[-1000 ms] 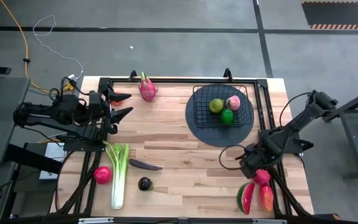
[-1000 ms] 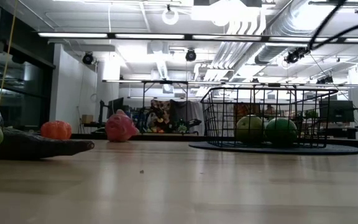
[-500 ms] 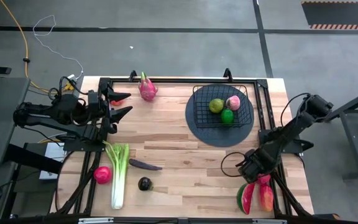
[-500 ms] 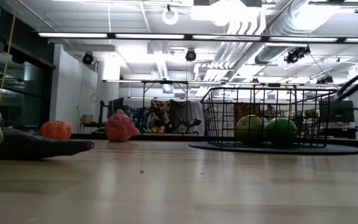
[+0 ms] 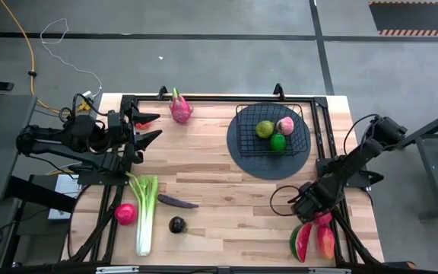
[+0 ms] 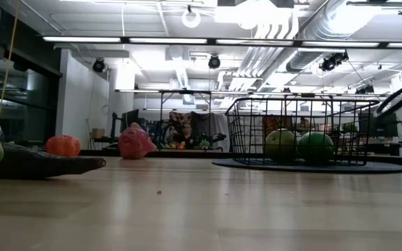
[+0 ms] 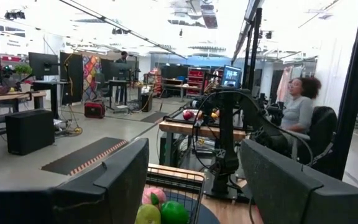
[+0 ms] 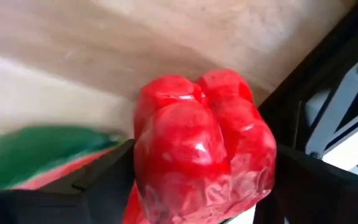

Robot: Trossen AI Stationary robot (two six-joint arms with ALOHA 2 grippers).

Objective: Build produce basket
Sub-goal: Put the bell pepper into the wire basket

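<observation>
While three round fruits sit in the basket (image 5: 271,131), most produce waits on the desk (image 5: 219,190). Right end effector (image 5: 315,215) straddles a red pepper (image 8: 204,146), fingers spread, near the watermelon (image 5: 301,241). Left end effector (image 5: 149,128) hangs spread, empty.

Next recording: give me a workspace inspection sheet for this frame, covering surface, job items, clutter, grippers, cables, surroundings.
Surface: wooden table, bare in the middle.
Job's things: basket on a dark round mat holds three round fruits; dragon fruit at the far edge; celery, eggplant, dark round fruit and a red fruit near left; watermelon slice and mango near right.
Clutter: nothing seen.
Grippers: left gripper idle, jaws open, at the left edge; right gripper straddles a red pepper.
Cables: yellow cable on the floor.
Surroundings: a seated person beyond the table.
</observation>
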